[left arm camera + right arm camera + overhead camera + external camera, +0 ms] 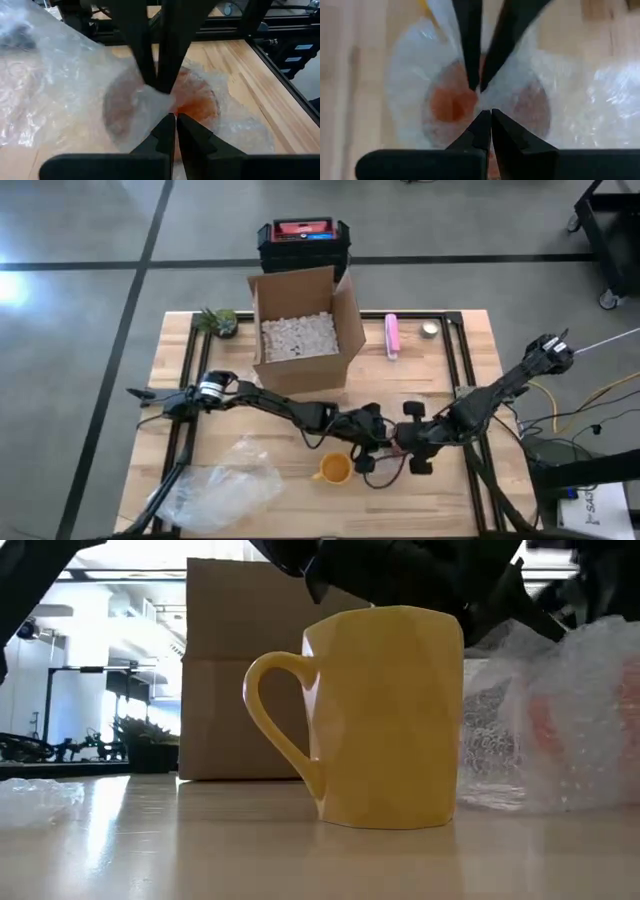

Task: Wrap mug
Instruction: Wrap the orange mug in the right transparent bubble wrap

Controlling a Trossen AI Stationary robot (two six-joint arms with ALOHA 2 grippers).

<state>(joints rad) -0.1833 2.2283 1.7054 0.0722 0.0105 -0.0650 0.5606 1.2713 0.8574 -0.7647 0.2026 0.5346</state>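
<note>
Left end effector: fingers pressed together on a fold of bubble wrap, above an orange mug seen dimly through the film.
Right end effector: fingers closed tip to tip on the same film, facing the left one; in the high view the two meet near the counter's front middle.
Wrist views only: the orange mug under the wrap; its shape is blurred by the plastic.
Low view only: a yellow mug standing upright on the counter, handle toward the picture's left, faceted sides, uncovered; bubble wrap bunched just beside it with something orange inside.
High view only: the yellow mug stands just in front of the left end effector, near the counter's front edge; a loose sheet of clear plastic lies to the front left.
Farther out: an open cardboard box with white packing fill stands at the back, a small plant beside it, a pink object to the other side.
</note>
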